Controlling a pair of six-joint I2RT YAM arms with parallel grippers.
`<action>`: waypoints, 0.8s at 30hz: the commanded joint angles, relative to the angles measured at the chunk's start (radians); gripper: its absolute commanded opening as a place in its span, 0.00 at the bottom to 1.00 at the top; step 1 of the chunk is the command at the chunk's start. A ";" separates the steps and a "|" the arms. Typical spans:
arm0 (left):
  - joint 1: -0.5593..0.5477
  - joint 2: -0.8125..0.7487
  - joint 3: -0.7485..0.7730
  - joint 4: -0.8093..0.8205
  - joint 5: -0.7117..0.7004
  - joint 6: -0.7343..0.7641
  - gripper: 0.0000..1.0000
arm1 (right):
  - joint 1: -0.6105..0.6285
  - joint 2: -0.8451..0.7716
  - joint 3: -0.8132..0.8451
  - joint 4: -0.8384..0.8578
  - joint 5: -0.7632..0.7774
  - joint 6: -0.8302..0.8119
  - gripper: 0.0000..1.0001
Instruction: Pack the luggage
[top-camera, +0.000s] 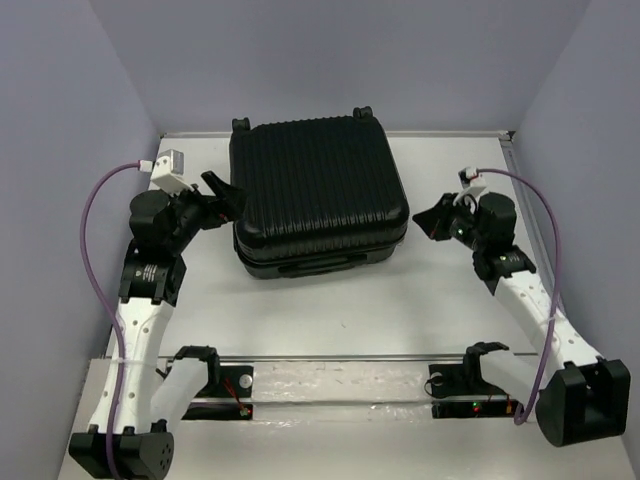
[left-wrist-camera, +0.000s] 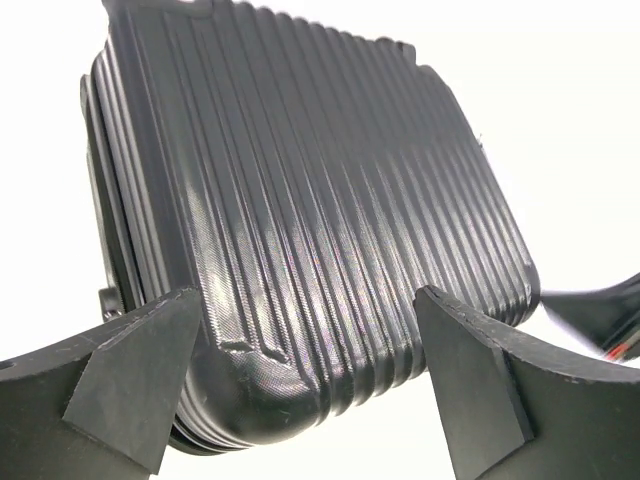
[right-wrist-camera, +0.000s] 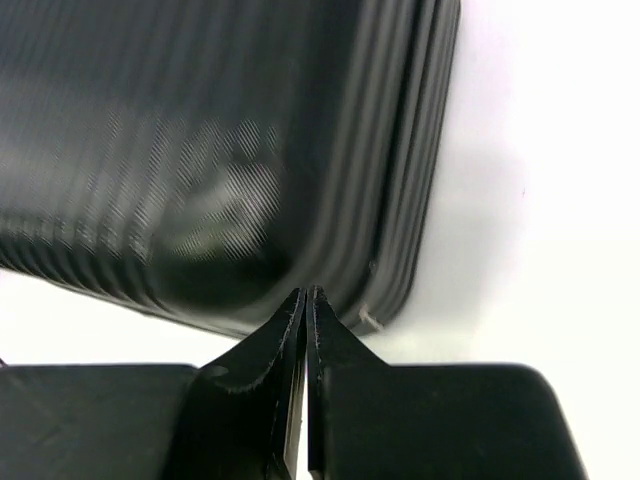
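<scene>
**Suitcase shut, both arms flanking it, nothing held**

The luggage (top-camera: 318, 195), a black ribbed hard-shell suitcase, lies flat with its lid down at the far-middle of the tabletop (top-camera: 330, 320). Its wheels point to the far edge and its handle side faces the near edge. No loose items show outside it.

The left gripper (top-camera: 228, 195) sits just beside the case's left side with its jaws spread fully wide and nothing between them. Its wrist view looks along the ribbed shell at a rounded corner. The right gripper (right-wrist-camera: 305, 298) is near the case's near-right corner, fingers pinched together and empty.

A small pale tab (right-wrist-camera: 370, 318) sits on the seam by that corner. It may be a zipper pull, but I can't tell.

Judged step: closing or securing the case, since the shell halves already meet.

To do it well:
- Left arm braces the shell from its side so the case doesn't slide.
- Right arm opens slightly and lines up on the tab at seam height, not on the ribs.
- Pull along the seam, not outward. The glossy shell is likely slippery, so avoid pinching it.
</scene>
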 joint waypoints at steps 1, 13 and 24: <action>0.032 -0.017 -0.018 0.007 0.031 0.025 0.99 | -0.007 -0.064 -0.204 0.170 -0.042 0.001 0.08; 0.099 -0.069 -0.188 0.010 0.031 0.023 0.99 | -0.018 0.048 -0.335 0.426 -0.063 -0.046 0.48; 0.210 -0.102 -0.270 0.027 0.079 -0.001 0.99 | -0.046 0.298 -0.254 0.647 -0.238 -0.106 0.47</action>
